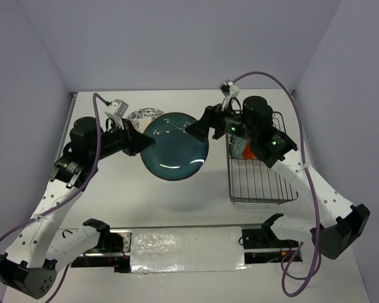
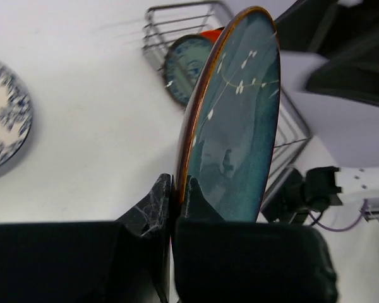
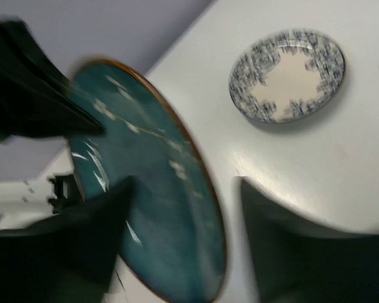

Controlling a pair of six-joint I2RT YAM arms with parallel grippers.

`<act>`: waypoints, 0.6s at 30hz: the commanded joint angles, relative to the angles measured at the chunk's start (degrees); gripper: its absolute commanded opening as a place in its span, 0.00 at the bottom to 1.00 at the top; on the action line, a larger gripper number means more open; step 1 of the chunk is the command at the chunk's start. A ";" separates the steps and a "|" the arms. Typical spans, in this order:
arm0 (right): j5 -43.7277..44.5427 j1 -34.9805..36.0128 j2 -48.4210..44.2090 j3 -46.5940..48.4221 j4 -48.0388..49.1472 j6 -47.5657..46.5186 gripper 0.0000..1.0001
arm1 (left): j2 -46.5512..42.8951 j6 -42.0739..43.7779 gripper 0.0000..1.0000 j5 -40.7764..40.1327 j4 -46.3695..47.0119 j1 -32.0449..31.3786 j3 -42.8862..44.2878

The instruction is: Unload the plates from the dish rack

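Observation:
The dark teal plate (image 1: 175, 146) hangs above the table between both arms. My left gripper (image 1: 141, 142) is shut on its left rim; the left wrist view shows both fingers pinching the plate's brown edge (image 2: 184, 158). My right gripper (image 1: 197, 129) is open at the plate's upper right rim, its fingers standing apart on either side of the plate (image 3: 158, 189). The white floral-rimmed plate (image 1: 144, 115) lies flat on the table behind. The dish rack (image 1: 263, 186) stands at the right. It holds a small blue-white patterned plate (image 2: 184, 68) and an orange plate (image 1: 240, 149).
The table's back edge meets the wall just behind the floral plate (image 3: 287, 74). The right arm's body (image 1: 265, 129) hangs over the rack's far end. A taped strip (image 1: 183, 243) runs along the near edge between the arm bases.

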 commanded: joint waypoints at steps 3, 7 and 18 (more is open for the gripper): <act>8.84 -2.58 -5.29 -2.09 11.72 7.44 1.00 | 5.19 -2.95 0.00 -20.52 -6.64 0.66 3.76; 17.20 -5.66 -12.23 -9.37 9.60 7.37 1.00 | 12.23 -8.67 0.00 -21.53 -9.13 10.38 9.91; 18.37 -5.93 -25.25 -14.13 1.33 0.25 1.00 | 40.61 -17.99 0.02 -6.51 2.90 23.86 20.99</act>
